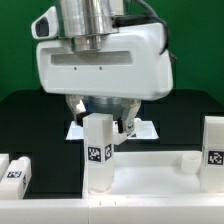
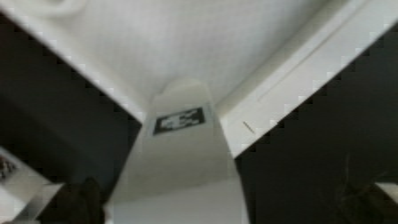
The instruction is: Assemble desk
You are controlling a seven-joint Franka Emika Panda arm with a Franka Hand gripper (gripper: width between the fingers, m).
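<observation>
Tabletop [image 1: 150,182] of the desk lies low in the frame, with one leg [image 1: 98,150] upright at its left end and the pincer [image 1: 103,117] spread open just above it.

Nearest, the white rimmed tabletop fills the lower right of the exterior view. The tagged leg stands at lower centre, its top between the fingers [image 2: 79,203]. In the wrist view they stand apart on either side of it, clamping nothing. The arm [image 1: 100,55] hangs straight down from top centre, hand pointing downward. A second leg [image 1: 213,150] stands at the right edge, and the marker board [image 1: 143,129] lies behind.
</observation>
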